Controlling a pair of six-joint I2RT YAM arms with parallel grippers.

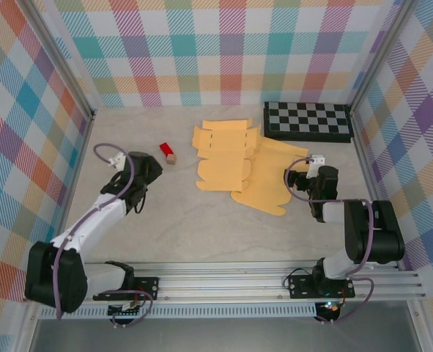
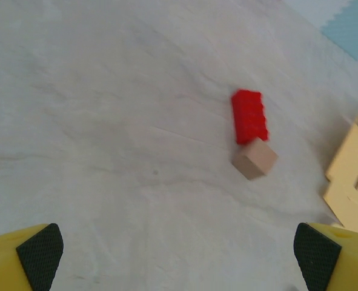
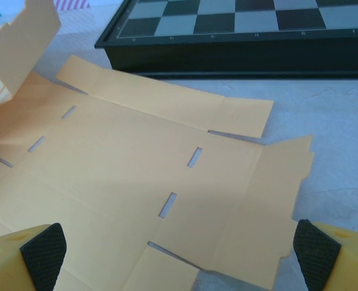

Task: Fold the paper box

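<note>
The paper box [image 1: 238, 165] lies unfolded, an orange-yellow cut sheet with slots and flaps, in the middle of the table. Some flaps at its left end stand up a little. My right gripper [image 1: 294, 181] hovers at the sheet's right edge. In the right wrist view it [image 3: 180, 254] is open, with the slotted sheet [image 3: 136, 176] spread below and ahead of the black pads [image 3: 43, 251]. My left gripper [image 1: 150, 169] is to the left of the sheet and apart from it. It [image 2: 179, 257] is open over bare table, and a corner of the sheet [image 2: 351, 182] shows at the right.
A red toy brick [image 1: 166, 150] and a small wooden cube [image 1: 171, 158] lie touching between the left gripper and the sheet. A black chessboard [image 1: 308, 121] sits at the back right, close behind the sheet. Plaid walls enclose the table on three sides.
</note>
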